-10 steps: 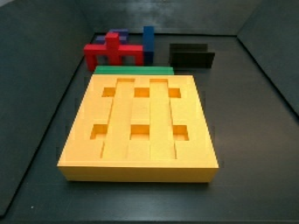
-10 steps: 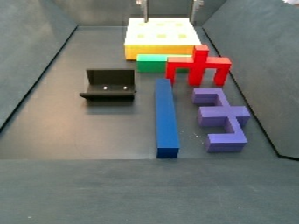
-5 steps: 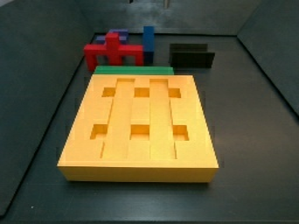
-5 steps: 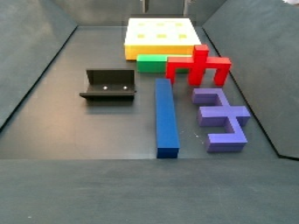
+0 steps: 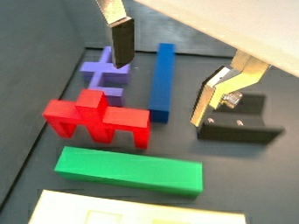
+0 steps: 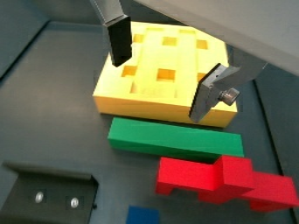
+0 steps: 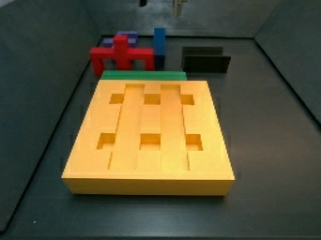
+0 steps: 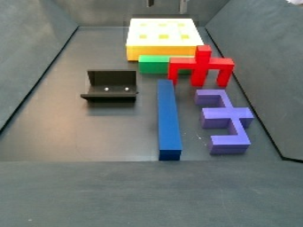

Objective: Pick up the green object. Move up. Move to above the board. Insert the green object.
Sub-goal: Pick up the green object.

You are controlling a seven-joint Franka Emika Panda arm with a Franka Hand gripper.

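Note:
The green object (image 5: 128, 169) is a long green bar lying flat on the floor against one short end of the board; it shows in both wrist views (image 6: 176, 138) and both side views (image 7: 142, 73) (image 8: 153, 63). The board (image 7: 150, 131) is the large orange-yellow block with grooves and square holes, also in a wrist view (image 6: 163, 74) and a side view (image 8: 162, 35). My gripper (image 5: 170, 70) is open and empty, high above the green object and the board's end (image 6: 163, 68). Only its fingertips show at the edge of a side view (image 7: 162, 5).
A red comb-like piece (image 5: 100, 118) (image 8: 199, 66) lies right beside the green bar. A long blue bar (image 5: 162, 79) (image 8: 169, 120), a purple piece (image 5: 107, 70) (image 8: 225, 120) and the black fixture (image 5: 239, 118) (image 8: 109, 87) sit beyond it. Dark walls ring the floor.
My gripper has moved level: its fingers, seen above the board one second ago in a side view, have left that view. No piece has moved.

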